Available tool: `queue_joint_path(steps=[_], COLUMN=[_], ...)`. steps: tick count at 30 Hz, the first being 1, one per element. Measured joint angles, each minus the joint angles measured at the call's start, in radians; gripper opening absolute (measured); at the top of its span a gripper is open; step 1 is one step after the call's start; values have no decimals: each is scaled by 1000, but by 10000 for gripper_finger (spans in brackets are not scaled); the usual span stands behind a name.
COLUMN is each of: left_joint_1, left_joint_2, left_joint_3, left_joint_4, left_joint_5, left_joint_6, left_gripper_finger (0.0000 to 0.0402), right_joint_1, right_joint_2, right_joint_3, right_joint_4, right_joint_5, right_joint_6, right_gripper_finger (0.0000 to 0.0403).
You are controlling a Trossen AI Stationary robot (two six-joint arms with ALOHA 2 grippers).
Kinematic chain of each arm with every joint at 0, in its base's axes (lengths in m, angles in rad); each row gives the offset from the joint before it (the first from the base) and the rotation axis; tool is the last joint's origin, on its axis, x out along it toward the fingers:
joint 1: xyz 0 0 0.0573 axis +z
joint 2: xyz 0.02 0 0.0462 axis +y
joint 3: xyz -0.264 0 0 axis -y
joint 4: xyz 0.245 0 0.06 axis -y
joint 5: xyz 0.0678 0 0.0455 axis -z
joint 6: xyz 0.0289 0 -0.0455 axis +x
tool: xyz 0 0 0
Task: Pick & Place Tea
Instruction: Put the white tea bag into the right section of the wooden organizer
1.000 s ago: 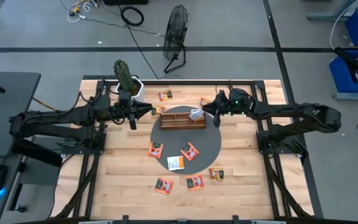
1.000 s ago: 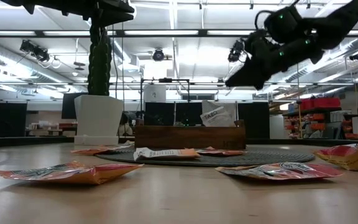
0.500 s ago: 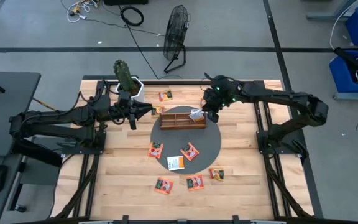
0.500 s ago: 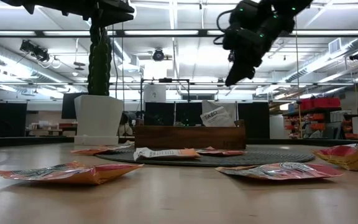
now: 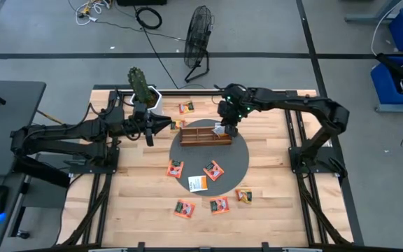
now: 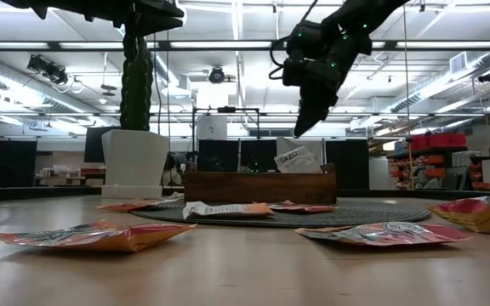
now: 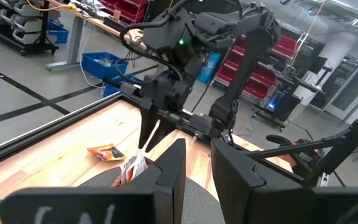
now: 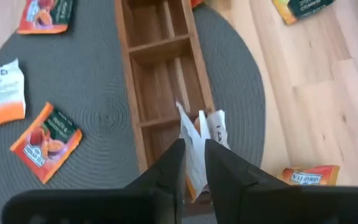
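A brown wooden slotted tray (image 5: 206,134) lies on a round dark mat (image 5: 238,162). White tea sachets (image 8: 211,132) stand tilted in its right-end slot. More tea sachets lie flat on the mat (image 5: 213,170) and on the table (image 5: 219,205). My right gripper (image 8: 193,158) points steeply down just above the standing sachets (image 6: 294,158), a narrow gap between its fingers and nothing in it. My left gripper (image 7: 197,165) hovers level beyond the tray's left end (image 5: 171,124), also narrowly open and holding nothing.
A cactus in a white pot (image 5: 141,88) stands at the table's far left, close behind my left arm. Orange sachets lie near the far edge (image 5: 186,107) and toward the near edge (image 5: 184,208). A fan (image 5: 199,33) stands on the floor beyond the table.
My right gripper has travelled toward the table's left edge, from beside the tray's right end to over it, sinking a little. It has tipped from nearly level to pointing steeply down. The sachets in the tray have stayed as they were.
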Motion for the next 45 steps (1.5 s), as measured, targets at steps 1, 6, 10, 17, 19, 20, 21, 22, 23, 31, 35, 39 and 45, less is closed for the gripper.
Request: queue_joint_path(steps=[1, 6, 10, 17, 19, 20, 21, 22, 23, 31, 35, 39, 45], left_joint_1=[0, 0, 0, 0, 0, 0, 0, 0, 0, 0, 0, 0, 0], left_joint_2=[0, 0, 0, 0, 0, 0, 0, 0, 0, 0, 0, 0, 0], left_joint_3=[0, 0, 0, 0, 0, 0, 0, 0, 0, 0, 0, 0, 0], left_joint_4=[0, 0, 0, 0, 0, 0, 0, 0, 0, 0, -1, -2, -2], left_joint_5=[0, 0, 0, 0, 0, 0, 0, 0, 0, 0, 0, 0, -1], left_joint_6=[1, 0, 0, 1, 1, 1, 0, 1, 0, 0, 0, 0, 0], left_gripper_finger=[78, 78, 78, 78, 78, 78, 78, 78, 78, 78, 78, 78, 78], right_joint_1=[0, 8, 11, 10, 10, 10, 10, 10, 10, 11, 11, 11, 11], right_joint_2=[9, 14, 14, 20, 22, 25, 27, 29, 32, 52, 53, 53, 49], right_joint_3=[3, 9, 9, 8, 8, 8, 8, 8, 8, 7, 7, 7, 7], right_joint_4=[-8, -14, -19, -22, -23, -21, -28, -41, -46, -41, -43, -45, -52], right_joint_5=[0, 0, 11, 61, 60, 59, 59, 57, 53, 34, 34, 34, 34], right_joint_6=[-10, -40, -57, -90, -106, -109, -111, -112, -114, -131, -134, -135, -99], right_gripper_finger=[70, 88, 107, 115, 115, 115, 115, 115, 115, 107, 80, 25, 4])
